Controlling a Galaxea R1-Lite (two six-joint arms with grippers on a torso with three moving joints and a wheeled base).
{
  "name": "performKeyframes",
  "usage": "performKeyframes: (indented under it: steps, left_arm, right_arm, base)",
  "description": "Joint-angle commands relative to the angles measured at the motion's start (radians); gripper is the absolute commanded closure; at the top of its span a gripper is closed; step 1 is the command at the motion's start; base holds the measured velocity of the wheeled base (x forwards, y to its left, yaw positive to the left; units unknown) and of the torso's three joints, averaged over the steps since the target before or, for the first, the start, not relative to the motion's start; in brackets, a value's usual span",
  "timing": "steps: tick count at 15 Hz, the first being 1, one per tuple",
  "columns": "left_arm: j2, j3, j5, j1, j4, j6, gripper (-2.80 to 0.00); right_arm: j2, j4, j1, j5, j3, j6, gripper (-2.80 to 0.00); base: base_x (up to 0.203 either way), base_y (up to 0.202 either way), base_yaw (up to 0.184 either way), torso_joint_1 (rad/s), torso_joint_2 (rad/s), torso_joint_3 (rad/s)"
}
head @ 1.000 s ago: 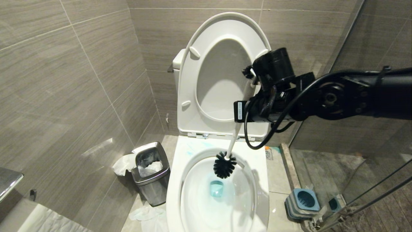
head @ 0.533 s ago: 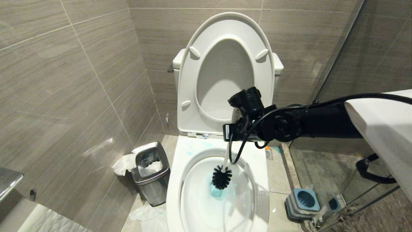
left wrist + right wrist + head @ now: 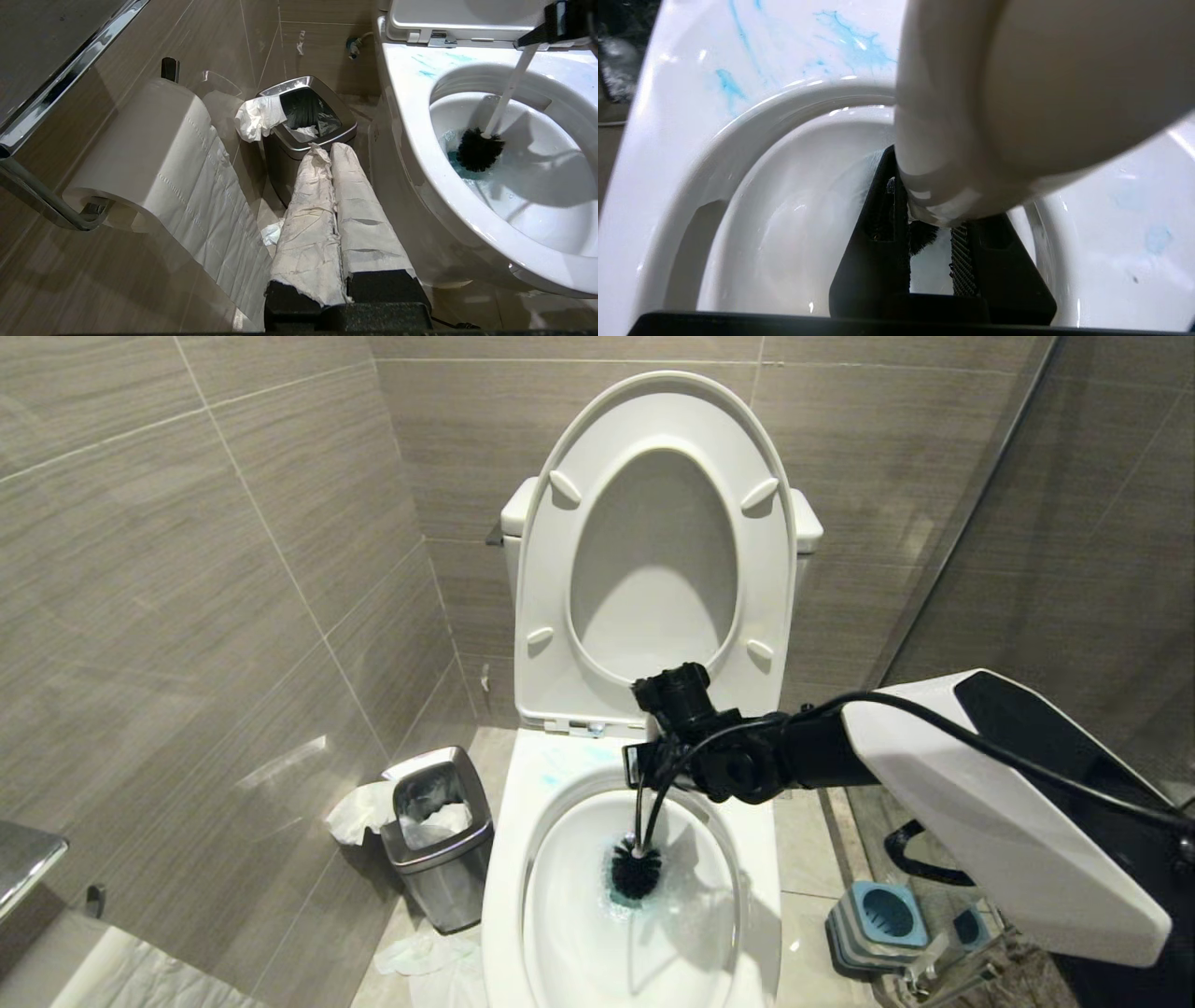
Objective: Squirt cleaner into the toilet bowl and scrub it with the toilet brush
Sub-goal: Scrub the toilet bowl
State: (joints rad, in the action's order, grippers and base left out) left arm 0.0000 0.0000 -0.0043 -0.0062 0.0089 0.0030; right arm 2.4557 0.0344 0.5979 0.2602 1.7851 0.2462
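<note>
The right pincer (image 3: 644,767) is clamped on the white handle of the brush (image 3: 637,870), just above the rear rim of the bowl (image 3: 504,896). The handle runs steeply down from the pincer; the black bristle head sits low in the bowl, at the waterline. Cleaner (image 3: 616,905) tints the water turquoise around the head, and pale blue smears mark the rim (image 3: 850,44) behind the opening. The seat (image 3: 653,420) stands raised against the tank. In the right wrist view, the fingers (image 3: 873,242) press the handle from both sides. The left pincer (image 3: 334,154) is fully closed on nothing, its paper-wrapped fingers touching, parked low beside the bowl and pointing at the bin (image 3: 306,135). A paper roll (image 3: 140,154) hangs nearby
</note>
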Motion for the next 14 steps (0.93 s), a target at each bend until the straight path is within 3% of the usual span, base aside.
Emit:
performKeyframes:
  steps: [1,5,11,14]
  left_arm:
    - [0.002,0.003,0.000,0.000,0.000,0.000,0.00]
    - [0.002,0.002,0.000,0.000,0.000,0.000,0.00]
    - [0.002,0.002,0.000,0.000,0.000,0.000,0.00]
    - [0.002,0.002,0.000,0.000,0.000,0.000,0.00]
  right_arm:
    - [0.092,0.054,0.002,0.028,0.016,-0.021,0.00]
    - [0.079,0.059,0.023,0.049,0.006,-0.026,0.00]
    - [-0.334,-0.047,0.073,0.054,-0.097,-0.026,0.00]
    - [-0.360,-0.094,0.084,0.048,-0.132,-0.017,0.00]
  base:
    - [0.000,0.000,0.000,0.000,0.00,0.000]
    - [0.000,0.000,0.000,0.000,0.00,0.000]
    - [0.000,0.000,0.000,0.000,0.00,0.000]
    - [0.000,0.000,0.000,0.000,0.00,0.000]
